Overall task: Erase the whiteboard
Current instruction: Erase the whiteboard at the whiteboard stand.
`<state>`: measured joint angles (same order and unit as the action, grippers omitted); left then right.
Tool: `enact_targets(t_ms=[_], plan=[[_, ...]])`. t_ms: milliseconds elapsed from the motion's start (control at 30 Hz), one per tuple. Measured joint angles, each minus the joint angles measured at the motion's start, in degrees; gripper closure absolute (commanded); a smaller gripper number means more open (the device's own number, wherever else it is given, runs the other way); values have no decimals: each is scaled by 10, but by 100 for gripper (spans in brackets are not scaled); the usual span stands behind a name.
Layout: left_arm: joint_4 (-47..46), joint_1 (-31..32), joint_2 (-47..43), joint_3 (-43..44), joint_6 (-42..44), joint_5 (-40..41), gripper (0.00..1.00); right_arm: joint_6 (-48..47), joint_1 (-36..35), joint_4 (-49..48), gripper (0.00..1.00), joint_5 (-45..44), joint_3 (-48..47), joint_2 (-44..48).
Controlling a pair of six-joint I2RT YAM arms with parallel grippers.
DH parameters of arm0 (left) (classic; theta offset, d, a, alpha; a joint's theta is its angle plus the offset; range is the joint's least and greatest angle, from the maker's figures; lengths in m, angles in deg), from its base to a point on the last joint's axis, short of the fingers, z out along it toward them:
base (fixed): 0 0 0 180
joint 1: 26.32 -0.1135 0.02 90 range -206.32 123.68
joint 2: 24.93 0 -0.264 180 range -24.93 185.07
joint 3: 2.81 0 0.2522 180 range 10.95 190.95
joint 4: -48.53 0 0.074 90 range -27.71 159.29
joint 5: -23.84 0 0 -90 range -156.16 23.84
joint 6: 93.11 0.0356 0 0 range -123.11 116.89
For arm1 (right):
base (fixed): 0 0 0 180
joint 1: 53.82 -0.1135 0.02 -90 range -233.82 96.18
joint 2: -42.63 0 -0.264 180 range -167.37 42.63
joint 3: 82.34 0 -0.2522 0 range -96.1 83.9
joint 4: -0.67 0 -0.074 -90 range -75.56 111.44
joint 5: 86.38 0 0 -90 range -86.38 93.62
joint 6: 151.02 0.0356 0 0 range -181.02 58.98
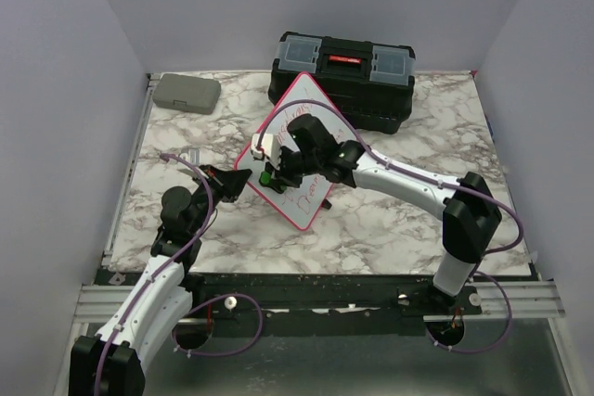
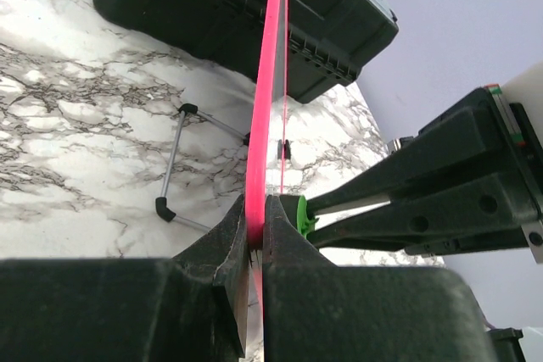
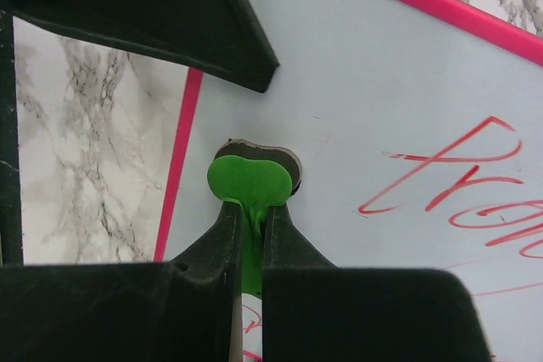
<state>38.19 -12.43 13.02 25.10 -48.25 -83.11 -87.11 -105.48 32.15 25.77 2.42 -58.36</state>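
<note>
Whiteboard location: whiteboard [image 1: 299,110] stands mid-table [image 1: 399,220], near the black toolbox [image 1: 343,76], propped on a wire stand [image 2: 170,171].
Orientation: set cornerwise, one corner toward the toolbox and the opposite one toward the arm bases; red-written face turned toward the right arm.
Long axis: longer side not distinguishable.
Left gripper [image 2: 257,209]: clamped on the board's pink frame [image 2: 265,82].
Right gripper [image 3: 251,209]: closed on a green eraser [image 3: 249,182], whose pad is against the board face.

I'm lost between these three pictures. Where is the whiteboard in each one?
Top external: whiteboard at the picture's centre, turned like a diamond, partly hidden.
Left wrist: edge-on, a thin pink line running up the middle.
Right wrist: its white face fills most of the picture, red writing at right.
Shared landmark: the small green tool at the board, seen in all three.
</note>
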Motion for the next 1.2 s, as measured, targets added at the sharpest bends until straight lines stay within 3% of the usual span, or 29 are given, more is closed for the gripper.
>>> enact_targets(t_ms=[800,933,1200], plan=[[2,-1,0,0,1,3,100,36,-30,-11,99,-177,8,9],[0,0,1,0,1,2,100,30,-23,-16,99,-149,15,14],[0,0,2,2,2,-3,100,25,6,-1,99,5,7,1]])
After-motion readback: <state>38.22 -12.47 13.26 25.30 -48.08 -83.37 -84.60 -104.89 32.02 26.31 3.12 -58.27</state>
